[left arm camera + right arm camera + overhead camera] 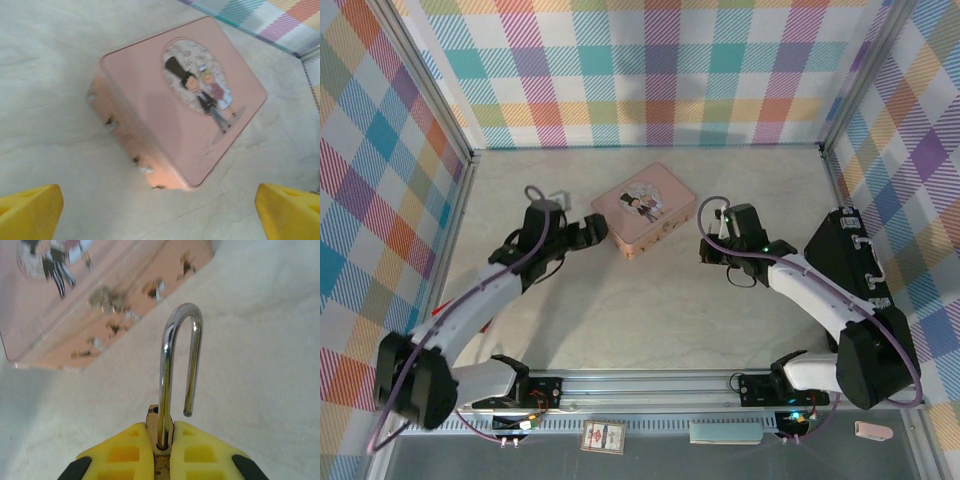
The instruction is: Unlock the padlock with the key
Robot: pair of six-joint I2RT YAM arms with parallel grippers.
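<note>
Currently, refer every position to the pink tin [643,208], which lies flat on the table [640,310] with its picture lid facing up. The lid is shut, so you cannot tell what the tin contains.

Note the right gripper [162,432], which sits to the right of the tin and apart from it in the top view. Its yellow fingers [131,450] are pressed together on the body of the padlock [163,390], one on each side. The brass body is mostly covered by the fingers. The shackle [184,309] stands up out of the grip and points towards the tin's side wall. One leg is seated in the body; the other ends free, clear of the body, so you can read the padlock as open.

Check the left gripper [160,215], which sits just beside the tin's left corner in the top view. Its fingers are spread wide, one at each lower corner of the left wrist view, with nothing between them. The tin lies ahead of this gripper, not touching it
</note>
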